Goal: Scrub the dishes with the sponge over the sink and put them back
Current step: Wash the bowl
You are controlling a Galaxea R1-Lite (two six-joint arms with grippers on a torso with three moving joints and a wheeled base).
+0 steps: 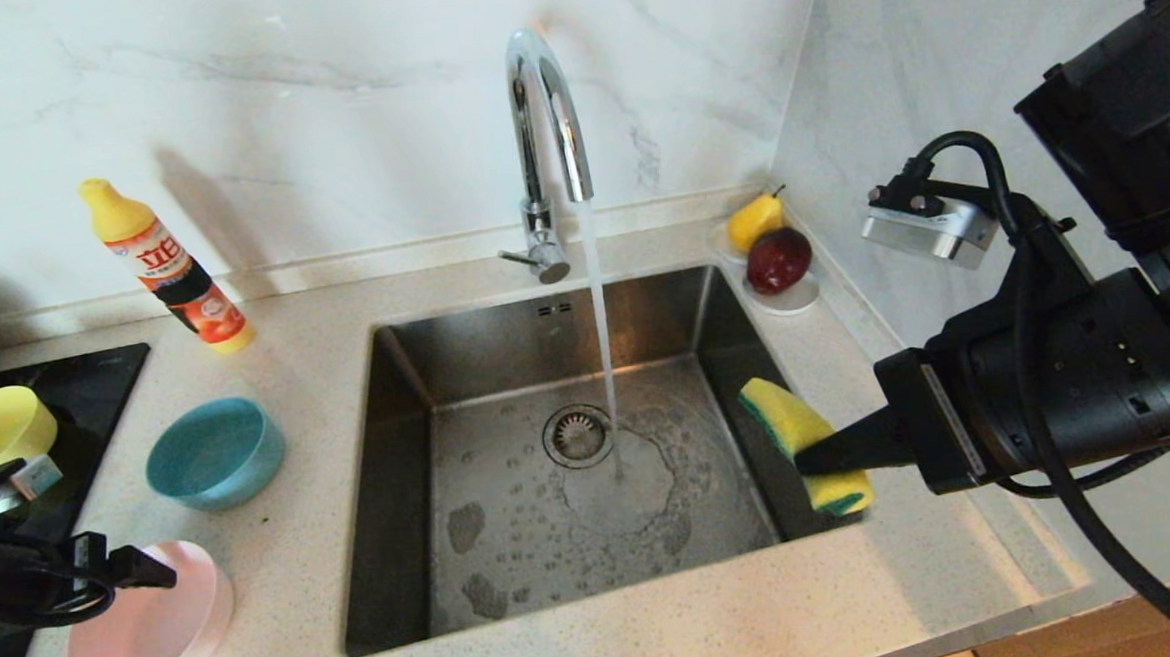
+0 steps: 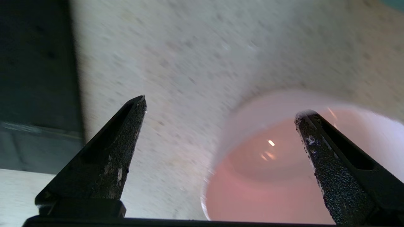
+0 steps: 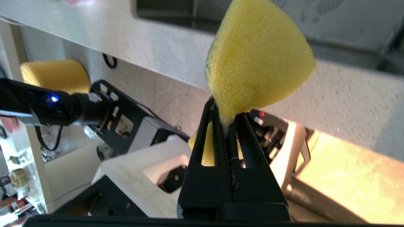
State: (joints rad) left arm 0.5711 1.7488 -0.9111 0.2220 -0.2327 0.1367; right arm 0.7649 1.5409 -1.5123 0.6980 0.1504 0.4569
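**A:** Head view first: any writing you can read?

**B:** Only on the dish-soap bottle [image 1: 169, 267], standing in front of the marble wall at the back left. Its orange label carries two large Chinese characters, "立白". The smaller print is too fine to read.

**A:** Where are the dishes?

**B:** All on the counter [image 1: 296, 544] left of the sink [image 1: 402, 458]. The light blue bowl [image 1: 215, 453] sits upright nearest the basin. The pale pink bowl [image 1: 152, 620] is at the front. The yellow bowl [image 1: 1, 427] lies tilted over the black cooktop [image 1: 88, 395].

**A:** And the left gripper [image 2: 221, 107]?

**B:** Spread wide and holding nothing. It hovers at the pink bowl's rim, with one fingertip over the bowl and the other over bare counter.

**A:** The sponge?

**B:** The right gripper [image 3: 228, 118] has its fingers pressed together on the sponge [image 1: 804, 441], pinching its middle, above the sink's right edge.

**A:** Anything else around?

**B:** Water [image 1: 601, 348] runs from the chrome tap [image 1: 542, 120] down beside the drain strainer [image 1: 578, 435]. A yellow pear [image 1: 755, 220] and a dark red fruit [image 1: 779, 259] rest on a white saucer [image 1: 794, 301] in the back right corner.
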